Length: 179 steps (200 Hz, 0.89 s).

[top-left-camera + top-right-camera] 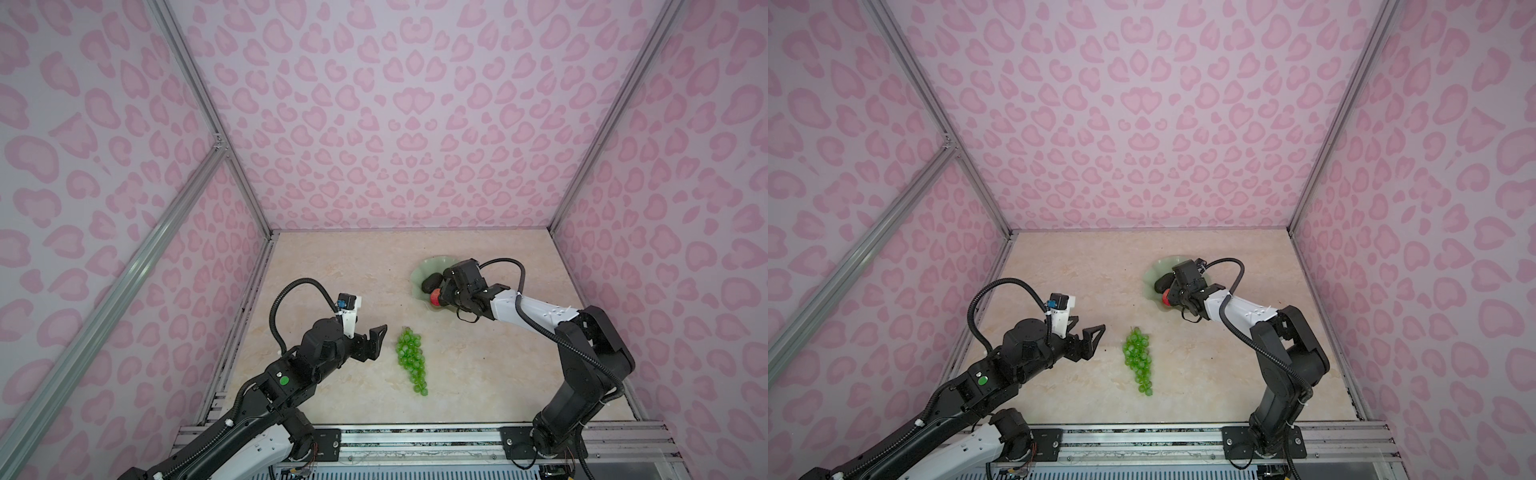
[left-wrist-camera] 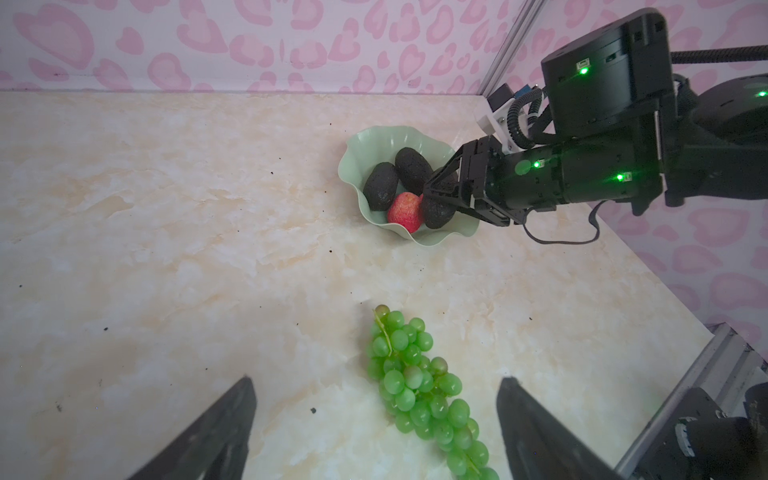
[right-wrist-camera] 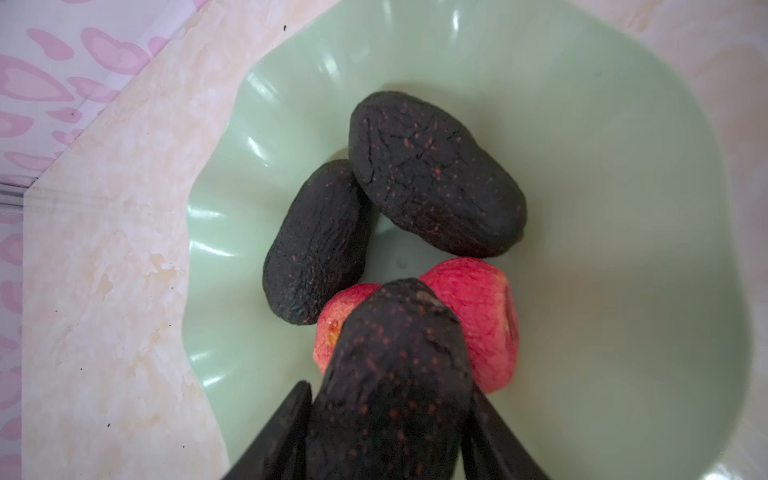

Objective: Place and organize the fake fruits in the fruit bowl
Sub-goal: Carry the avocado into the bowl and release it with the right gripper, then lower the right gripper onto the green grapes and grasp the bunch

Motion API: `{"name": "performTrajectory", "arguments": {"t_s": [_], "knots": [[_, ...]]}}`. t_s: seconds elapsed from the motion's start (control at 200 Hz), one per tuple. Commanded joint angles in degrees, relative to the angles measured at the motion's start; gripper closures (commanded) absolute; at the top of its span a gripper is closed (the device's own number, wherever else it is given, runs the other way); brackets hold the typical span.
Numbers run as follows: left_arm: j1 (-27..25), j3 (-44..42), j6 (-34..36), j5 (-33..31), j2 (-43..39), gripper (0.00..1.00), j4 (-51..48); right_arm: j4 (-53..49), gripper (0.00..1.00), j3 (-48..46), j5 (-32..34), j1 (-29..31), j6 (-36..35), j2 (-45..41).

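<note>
The pale green fruit bowl (image 1: 424, 266) (image 1: 1163, 264) (image 3: 582, 104) sits at the back right. Two dark avocados (image 3: 432, 174) (image 3: 316, 241) and two red apples (image 3: 478, 299) (image 3: 332, 328) lie in it. My right gripper (image 3: 390, 388) (image 1: 441, 291) reaches into the bowl, opening around a third avocado (image 3: 395, 365) that rests over the apples. The green grapes (image 1: 411, 361) (image 1: 1138, 361) (image 2: 424, 390) lie on the table in the middle. My left gripper (image 2: 379, 382) (image 1: 376, 338) hovers open just left of the grapes, holding nothing.
Pink patterned walls with metal frame posts close in the marble-look table (image 1: 332, 270) on three sides. A metal rail (image 1: 415, 432) with both arm bases runs along the front edge. The right arm (image 1: 540, 311) stretches over the table's right part.
</note>
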Motion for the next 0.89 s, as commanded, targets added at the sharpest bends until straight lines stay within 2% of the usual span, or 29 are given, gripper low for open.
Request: {"name": "performTrajectory", "arguments": {"t_s": [0.0,0.29,0.35,0.495,0.57,0.71,0.89], "knots": [[-0.02,0.44,0.47,-0.41,-0.67,0.08,1.27,-0.07,0.42,0.94,1.57,0.29,0.0,-2.44],[0.07,0.0,0.84,-1.13,-1.45,0.08,1.19,-4.73,0.33,-1.77,5.19,4.66,-4.15,-13.47],[0.03,0.07,0.93,-1.26,-1.64,0.08,1.03,-4.35,0.31,-4.02,6.1,7.67,-6.55,-16.26],[0.12,-0.26,0.93,-2.13,-3.15,0.08,0.54,-1.67,0.14,-9.86,9.0,18.05,-11.15,-20.23],[0.15,-0.56,0.76,-2.66,-4.2,0.08,0.09,-0.17,0.09,-12.3,10.72,22.73,-11.43,-19.46],[0.14,-1.56,0.1,-2.99,-6.4,0.08,-0.24,6.2,0.08,-15.64,8.99,28.38,-9.13,-15.09],[0.13,-1.8,-0.38,-2.71,-7.49,0.08,-1.09,9.04,0.09,-14.93,10.86,31.14,-5.16,-7.04]]}}
